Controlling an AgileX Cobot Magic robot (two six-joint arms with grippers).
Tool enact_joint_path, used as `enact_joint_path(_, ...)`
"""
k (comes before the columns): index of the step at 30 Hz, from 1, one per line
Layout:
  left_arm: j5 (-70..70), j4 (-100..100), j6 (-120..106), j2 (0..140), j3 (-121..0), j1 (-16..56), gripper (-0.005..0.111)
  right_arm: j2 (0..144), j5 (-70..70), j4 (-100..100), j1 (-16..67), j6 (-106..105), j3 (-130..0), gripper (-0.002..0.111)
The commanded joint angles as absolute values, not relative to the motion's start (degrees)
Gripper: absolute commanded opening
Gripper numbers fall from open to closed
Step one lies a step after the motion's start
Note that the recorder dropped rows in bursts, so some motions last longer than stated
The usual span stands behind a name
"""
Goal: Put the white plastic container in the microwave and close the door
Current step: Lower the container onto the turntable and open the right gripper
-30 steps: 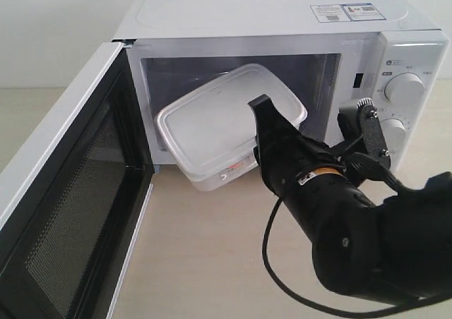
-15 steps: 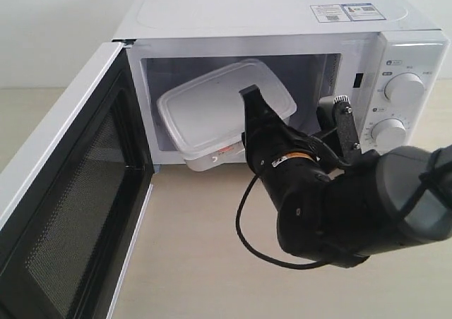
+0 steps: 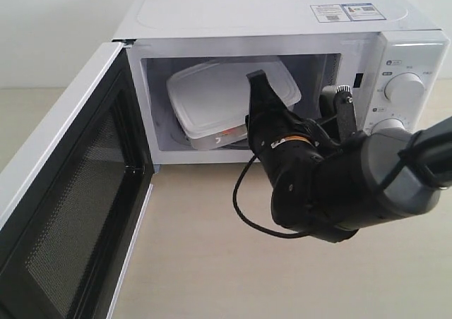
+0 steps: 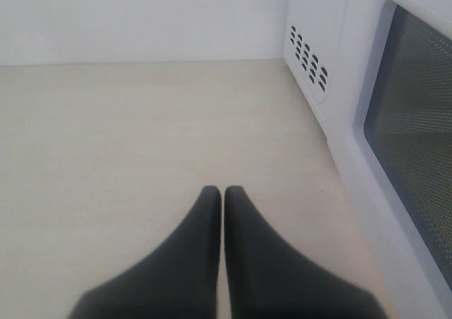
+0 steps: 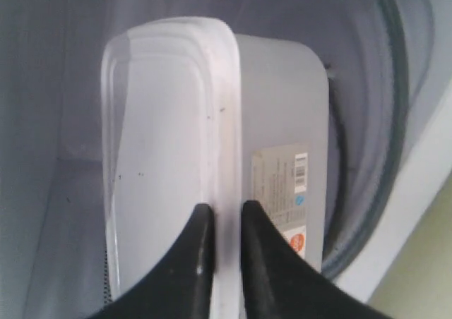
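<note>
Right gripper (image 5: 220,213): is pinching the near rim of the white plastic container (image 3: 226,97), one finger on each side of the lid's edge, so the box is riding tilted.
Container: is sitting inside the microwave (image 3: 268,15), apparently not yet flat.
Door (image 3: 63,192): is hanging wide open on the left, leaving room for the arm.
Left gripper (image 4: 223,195): is idling, fingers pressed together and empty, near the door.
Change: a second ago the box was overhanging the table (image 3: 198,248); now it is reaching farther in.
</note>
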State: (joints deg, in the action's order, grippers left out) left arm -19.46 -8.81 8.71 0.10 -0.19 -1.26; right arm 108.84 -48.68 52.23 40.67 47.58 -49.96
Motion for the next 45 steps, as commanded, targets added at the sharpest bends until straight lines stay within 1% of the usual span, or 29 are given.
enact_joint_path(1,-19.39,-8.43,8.94,0.00,0.00,-0.93,0.004,108.72,-48.90,51.96,39.19,46.67,-51.86,0.000)
enact_joint_path(13,-19.39,-8.43,8.94,0.00,0.00,-0.93,0.004,113.32,-49.33,51.96,38.85,45.92,-56.76,0.000)
enact_joint_path(19,-19.39,-8.43,8.94,0.00,0.00,-0.93,0.004,114.48,-50.13,54.56,38.18,45.11,-56.76,0.001)
enact_joint_path(21,-19.39,-8.43,8.94,0.00,0.00,-0.93,0.004,114.72,-50.13,55.58,38.18,45.89,-56.76,0.005)
enact_joint_path(24,-19.39,-8.43,8.94,0.00,0.00,-0.93,0.004,115.39,-51.37,54.55,38.18,46.42,-56.76,0.015)
enact_joint_path(28,-19.39,-8.43,8.94,0.00,0.00,-0.93,0.004,115.99,-51.60,52.61,37.74,46.42,-56.76,0.031)
enact_joint_path(34,-19.39,-8.43,8.94,0.00,0.00,-0.93,0.004,115.99,-51.60,50.65,37.74,46.19,-56.65,0.047)
enact_joint_path(39,-19.39,-8.43,8.94,0.00,0.00,-0.93,0.004,115.87,-51.05,47.53,37.74,46.19,-56.65,0.048)
enact_joint_path(45,-19.39,-8.43,8.94,0.00,0.00,-0.93,0.004,113.62,-47.21,42.11,37.74,47.07,-54.56,0.047)
